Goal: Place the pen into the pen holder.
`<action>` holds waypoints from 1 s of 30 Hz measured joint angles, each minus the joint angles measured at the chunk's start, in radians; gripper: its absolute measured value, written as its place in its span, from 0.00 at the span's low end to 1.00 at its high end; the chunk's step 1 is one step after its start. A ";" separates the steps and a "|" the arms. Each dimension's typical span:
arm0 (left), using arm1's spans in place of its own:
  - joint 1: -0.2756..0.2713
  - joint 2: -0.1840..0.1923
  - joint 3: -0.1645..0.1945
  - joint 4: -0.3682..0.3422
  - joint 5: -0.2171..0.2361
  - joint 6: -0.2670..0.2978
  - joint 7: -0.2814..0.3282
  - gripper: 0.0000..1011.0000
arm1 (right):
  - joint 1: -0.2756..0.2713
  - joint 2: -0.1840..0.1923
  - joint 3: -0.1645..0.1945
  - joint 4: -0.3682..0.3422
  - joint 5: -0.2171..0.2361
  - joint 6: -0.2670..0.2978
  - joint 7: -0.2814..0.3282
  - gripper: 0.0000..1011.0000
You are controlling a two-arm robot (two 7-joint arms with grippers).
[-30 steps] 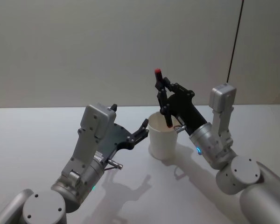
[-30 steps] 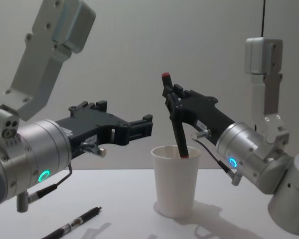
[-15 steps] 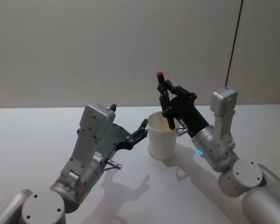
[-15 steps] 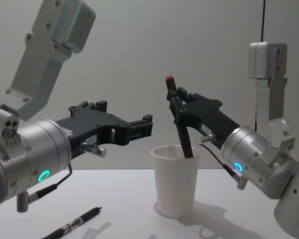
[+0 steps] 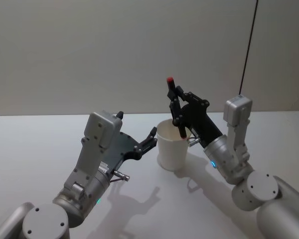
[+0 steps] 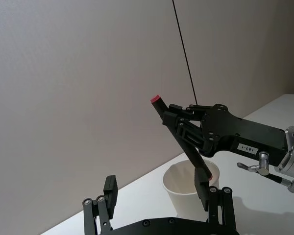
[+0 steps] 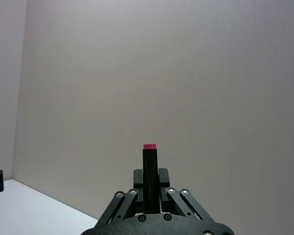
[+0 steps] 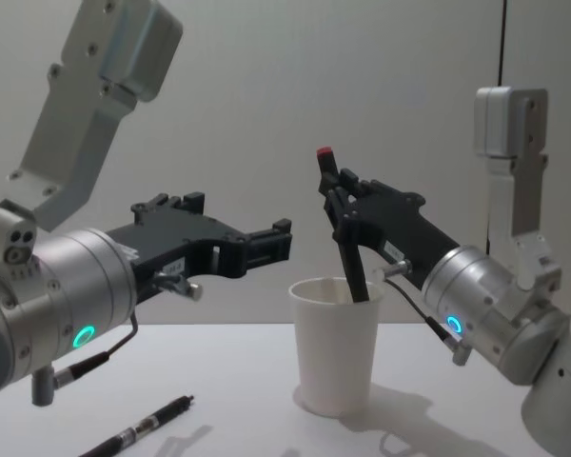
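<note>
Black right gripper [image 8: 337,195], jaws clamping pen [image 8: 352,267] tilted into pen holder [image 8: 335,354]; left gripper [image 8: 276,240] gapes.

The right gripper [image 8: 340,198] now sits a little lower and further right than a second ago, and the pen [image 8: 350,262] it clamps has gone down with it. The pen's red top is lower against the wall, and its lower end reaches deeper past the rim of the cup [image 8: 335,352], closer to the cup's right side. Behind the gripper, the wrist with its blue ring light [image 8: 452,326] is lower and further right too. The upright white link [image 8: 510,119] of the right arm has also dropped slightly. Most of this happens in the first half second; since then the shift is barely visible.
</note>
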 joint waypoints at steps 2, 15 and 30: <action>0.000 0.000 0.000 0.000 0.000 0.000 0.000 0.99 | 0.003 -0.002 0.000 0.006 0.000 -0.004 0.001 0.18; 0.000 0.000 0.000 0.000 0.000 0.000 0.000 0.99 | 0.034 -0.019 0.006 0.077 0.002 -0.037 0.012 0.53; 0.000 0.000 0.000 0.000 0.000 0.000 0.000 0.99 | 0.013 -0.008 0.023 0.030 -0.009 -0.013 -0.002 0.98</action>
